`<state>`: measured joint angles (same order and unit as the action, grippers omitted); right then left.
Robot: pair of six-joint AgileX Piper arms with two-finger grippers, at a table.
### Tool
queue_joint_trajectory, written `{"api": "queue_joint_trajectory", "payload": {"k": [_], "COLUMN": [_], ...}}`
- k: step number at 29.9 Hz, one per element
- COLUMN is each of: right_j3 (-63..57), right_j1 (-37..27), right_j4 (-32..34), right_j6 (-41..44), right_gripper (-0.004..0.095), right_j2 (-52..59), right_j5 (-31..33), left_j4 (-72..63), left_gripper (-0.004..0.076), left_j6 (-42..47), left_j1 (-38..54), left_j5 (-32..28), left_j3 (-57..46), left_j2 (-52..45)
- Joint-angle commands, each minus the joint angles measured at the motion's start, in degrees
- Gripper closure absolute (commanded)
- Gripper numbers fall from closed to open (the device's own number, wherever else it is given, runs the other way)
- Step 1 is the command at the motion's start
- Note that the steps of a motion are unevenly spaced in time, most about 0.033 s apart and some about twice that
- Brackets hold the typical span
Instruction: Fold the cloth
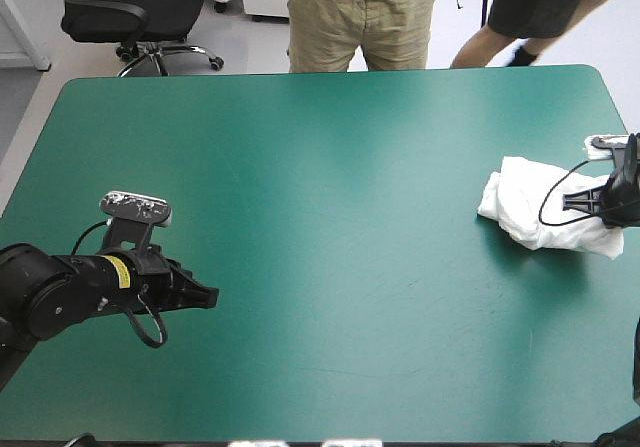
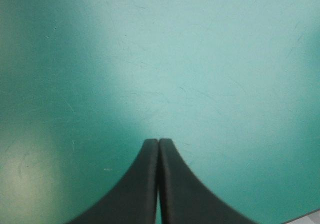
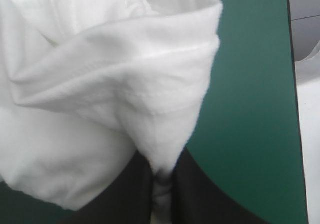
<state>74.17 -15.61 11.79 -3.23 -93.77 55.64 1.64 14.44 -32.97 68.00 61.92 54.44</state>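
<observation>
The white T-shirt (image 1: 535, 205) lies as a crumpled bundle near the table's right edge. My right gripper (image 1: 570, 202) sits over its right part, shut on the T-shirt. In the right wrist view a fold of the T-shirt (image 3: 115, 83) is pinched between the black fingers (image 3: 192, 199), and the cloth spreads ahead of the right gripper (image 3: 161, 176). My left gripper (image 1: 208, 295) hovers high over the bare teal-green cover at the front left, far from the T-shirt. In the left wrist view the left gripper (image 2: 158, 143) is shut on nothing, its fingers meeting in a point.
The teal-green table (image 1: 330, 197) stretches bare between the two arms. The table's right edge (image 3: 292, 98) runs close beside the T-shirt. A black office chair (image 1: 135, 12) stands beyond the far left corner.
</observation>
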Motion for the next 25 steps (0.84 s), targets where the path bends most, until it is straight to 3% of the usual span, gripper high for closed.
{"api": "queue_joint_trajectory", "payload": {"k": [1,7,9,12,17,25], "right_j3": [1.4,1.4,1.4,1.4,1.4,1.4], "right_j1": [-0.4,-0.4,-0.4,-0.4,-0.2,-0.2], "right_j4": [-2.0,-3.5,-2.2,-0.4,-2.6,-16.6], "right_j6": [-0.9,-0.6,0.5,3.2,2.8,-3.7], "right_gripper": [0.0838,0.0287,0.0211,0.027,0.0497,0.0548], "right_j2": [2.6,2.5,2.6,3.6,9.5,24.5], "right_j5": [-0.3,0.5,0.6,1.3,1.5,3.6], "left_j4": [-0.2,0.1,0.1,0.1,0.1,2.5], "left_gripper": [0.0741,0.0741,0.0741,0.0741,0.0741,0.0741], "left_j6": [-0.9,-1.2,-1.2,-1.2,-1.2,-1.2], "left_j1": [-0.1,-0.1,-0.1,-0.1,-0.1,-0.1], "left_j5": [-2.7,-2.7,-2.7,-2.7,-2.4,-2.7], "left_j3": [1.4,1.4,1.4,1.4,1.4,1.4], "left_j2": [-0.6,-0.6,-0.6,-0.6,-0.6,-0.6]}}
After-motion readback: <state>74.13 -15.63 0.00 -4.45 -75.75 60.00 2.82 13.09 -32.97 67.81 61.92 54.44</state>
